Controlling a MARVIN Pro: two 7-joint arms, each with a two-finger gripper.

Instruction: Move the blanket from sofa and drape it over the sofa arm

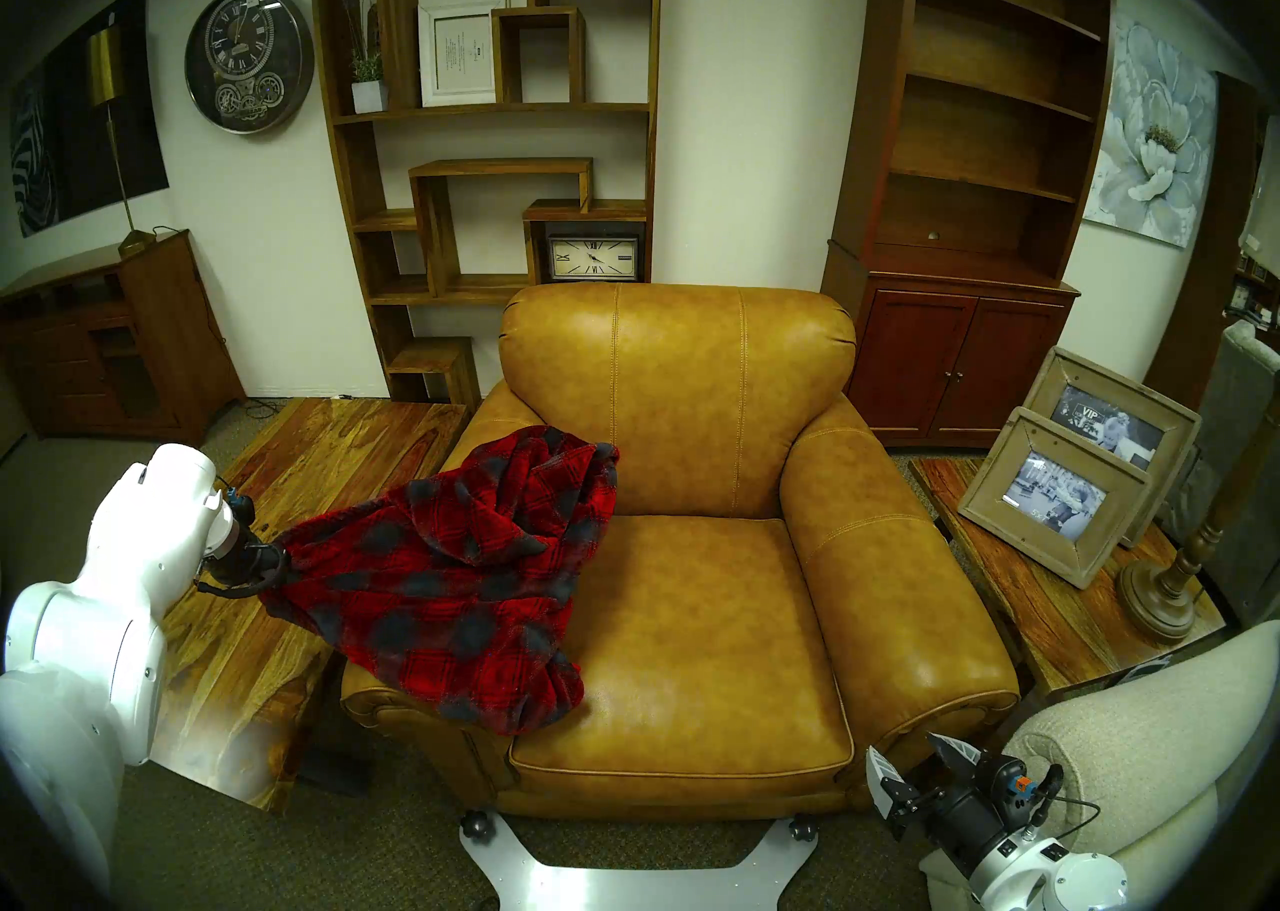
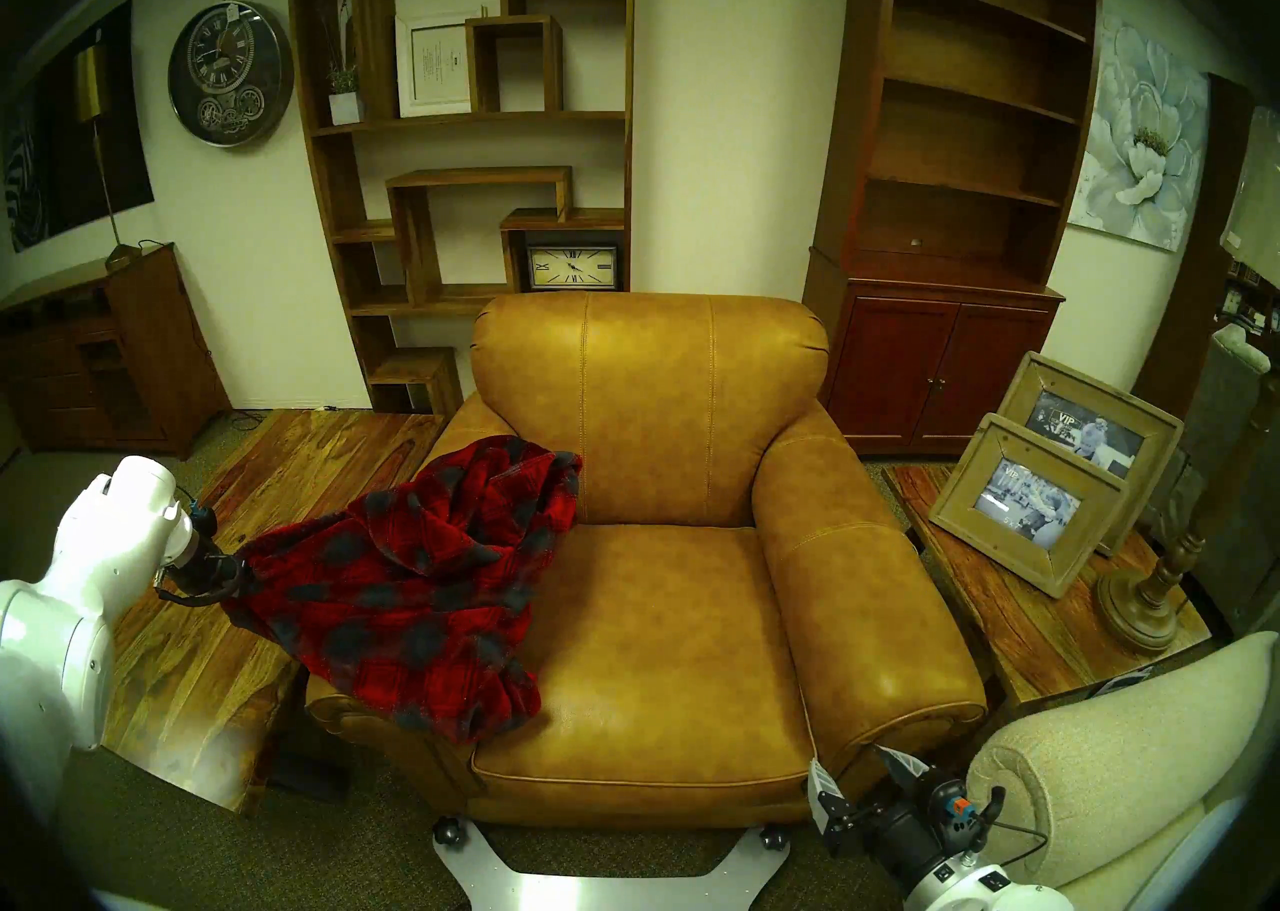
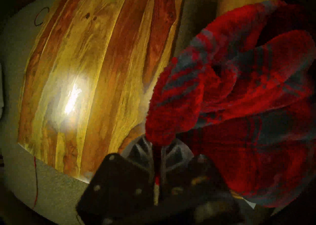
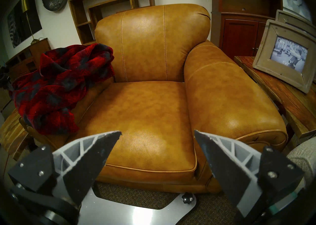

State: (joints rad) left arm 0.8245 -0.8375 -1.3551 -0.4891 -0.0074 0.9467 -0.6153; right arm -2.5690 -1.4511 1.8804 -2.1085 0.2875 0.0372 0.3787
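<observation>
The red and dark grey plaid blanket (image 1: 457, 563) lies bunched over the caramel-tan leather armchair's (image 1: 692, 612) left armrest (image 1: 388, 691), most of which it hides. One end spills onto the seat cushion. It also shows in the right wrist view (image 4: 56, 86). My left gripper (image 1: 277, 560) is shut on the blanket's outer edge, out beyond the armrest; the left wrist view shows the fingers (image 3: 145, 152) pinching red fleece (image 3: 230, 99). My right gripper (image 1: 921, 767) is open and empty, low in front of the chair's right front corner, its fingers (image 4: 95, 151) spread.
A glossy wooden table (image 1: 291, 487) stands left of the chair, under my left gripper. A wooden side table (image 1: 1039, 605) on the right holds picture frames (image 1: 1046, 508) and a lamp base (image 1: 1157, 598). A cream fabric seat (image 1: 1136, 750) is beside my right arm. Shelving (image 1: 499, 127) stands behind.
</observation>
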